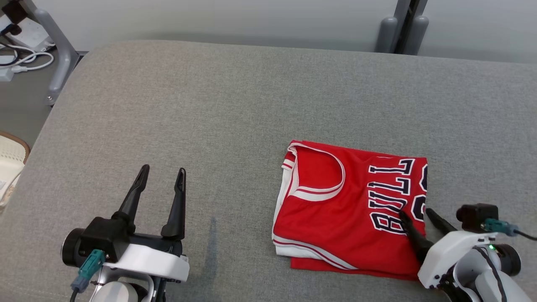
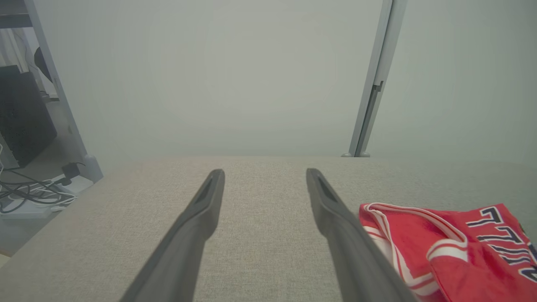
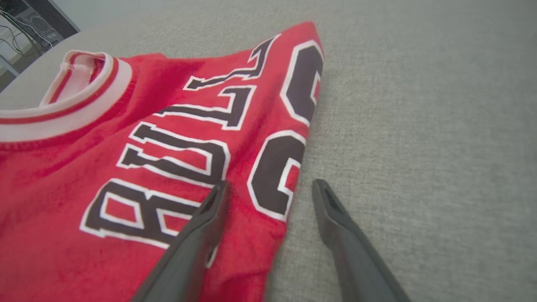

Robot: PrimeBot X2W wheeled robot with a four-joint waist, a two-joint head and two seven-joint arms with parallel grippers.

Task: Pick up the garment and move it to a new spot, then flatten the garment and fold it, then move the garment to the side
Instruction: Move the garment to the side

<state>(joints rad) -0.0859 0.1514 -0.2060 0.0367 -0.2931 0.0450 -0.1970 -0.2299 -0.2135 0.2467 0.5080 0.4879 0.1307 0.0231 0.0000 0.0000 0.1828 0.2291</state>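
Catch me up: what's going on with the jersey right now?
The red jersey lies folded into a compact rectangle on the grey padded surface. The right gripper is open at the jersey's right edge, one finger over the lettering and the other over bare surface; it has not closed on anything. The left gripper is open too, holding nothing, over bare surface off to the jersey's left. Folding looks done; moving it aside appears to be what is left.

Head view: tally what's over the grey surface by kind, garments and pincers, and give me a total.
Garments: 1, the folded red jersey
Pincers: 2, the left pincer and the right pincer, both open
Total: 3
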